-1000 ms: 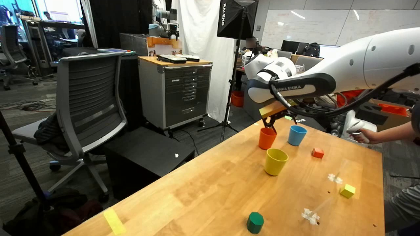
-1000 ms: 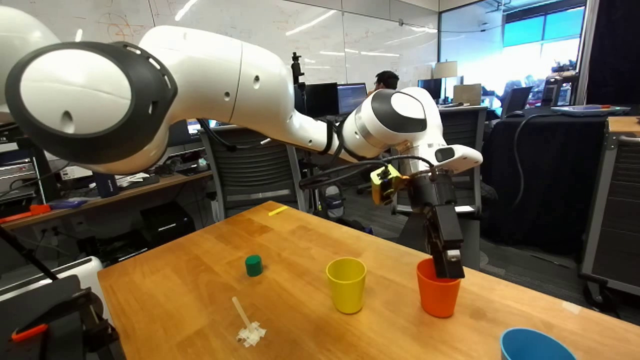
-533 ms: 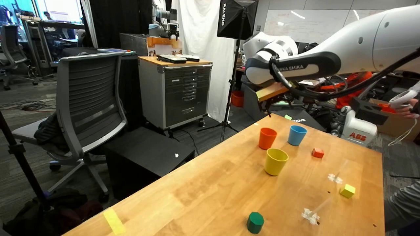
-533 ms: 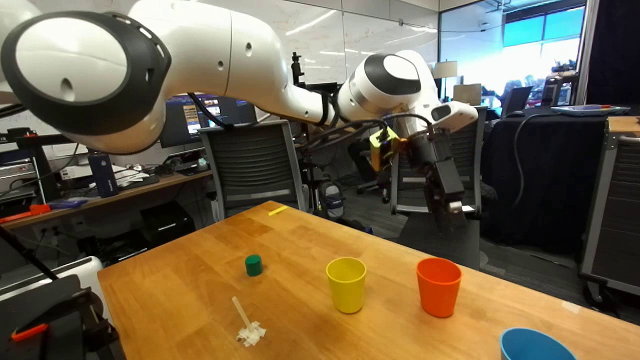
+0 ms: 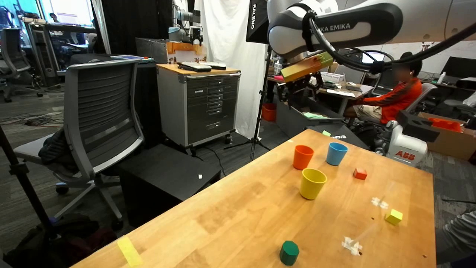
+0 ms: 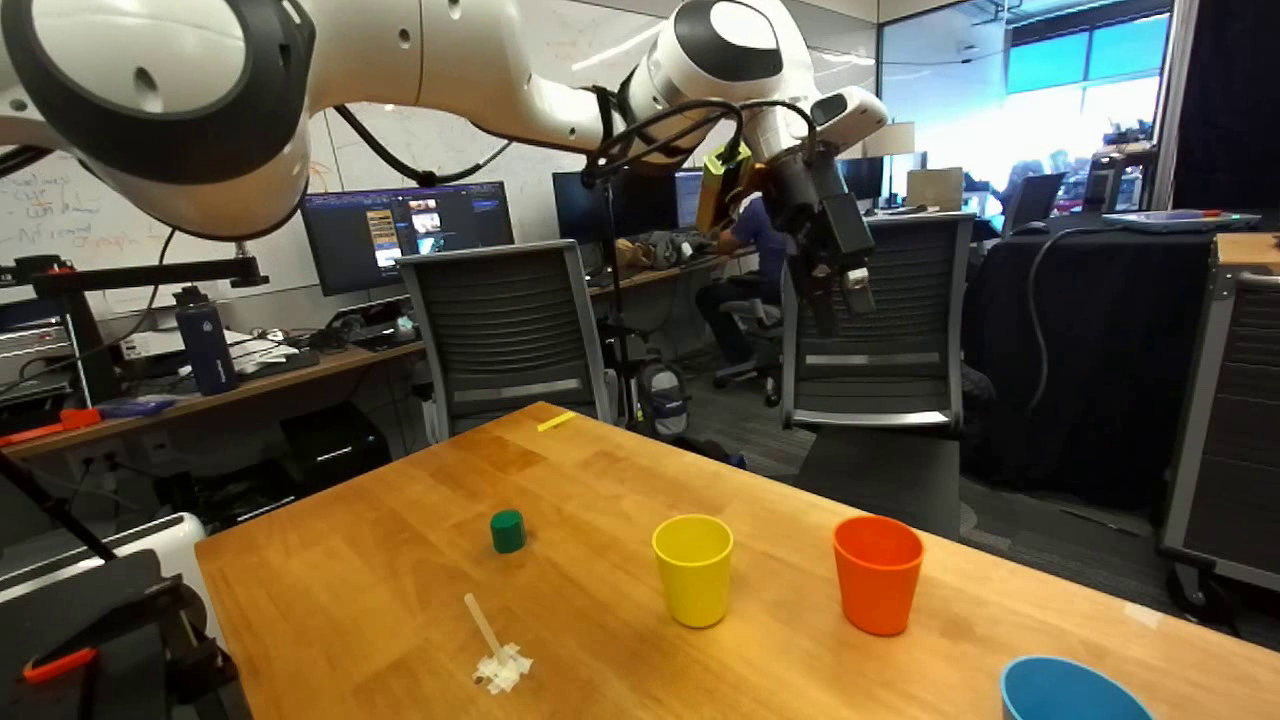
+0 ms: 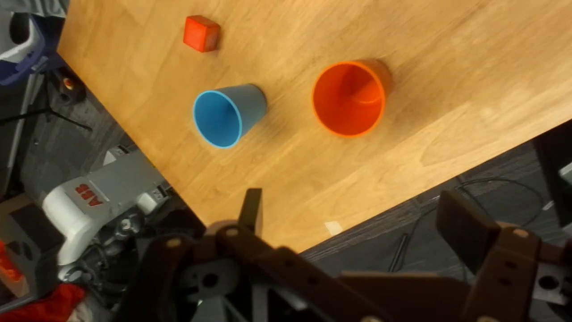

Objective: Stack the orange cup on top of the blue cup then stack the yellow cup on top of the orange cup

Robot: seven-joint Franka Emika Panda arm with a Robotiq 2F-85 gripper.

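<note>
The orange cup (image 5: 303, 158) stands upright on the table; it also shows in an exterior view (image 6: 878, 580) and the wrist view (image 7: 351, 98). The blue cup (image 5: 336, 154) stands upright beside it, apart from it; it is partly cut off in an exterior view (image 6: 1070, 690) and whole in the wrist view (image 7: 252, 105). The yellow cup (image 5: 312, 184) stands upright near the orange cup (image 6: 693, 575), out of the wrist view. All cups are separate. My gripper (image 7: 351, 201) (image 6: 838, 295) is open and empty, its fingers wide apart, raised well above the table and the cups.
A small red block (image 5: 360, 173) lies near the blue cup. A yellow block (image 5: 394, 216), a green cylinder (image 5: 289, 253) and a taped-down stick (image 6: 483, 625) are on the table (image 6: 590, 560). A black light stand (image 5: 262, 96) stands beyond the table's edge.
My gripper was at the orange cup's rim one second ago. It has risen well above the table without the cup. The cups have not moved.
</note>
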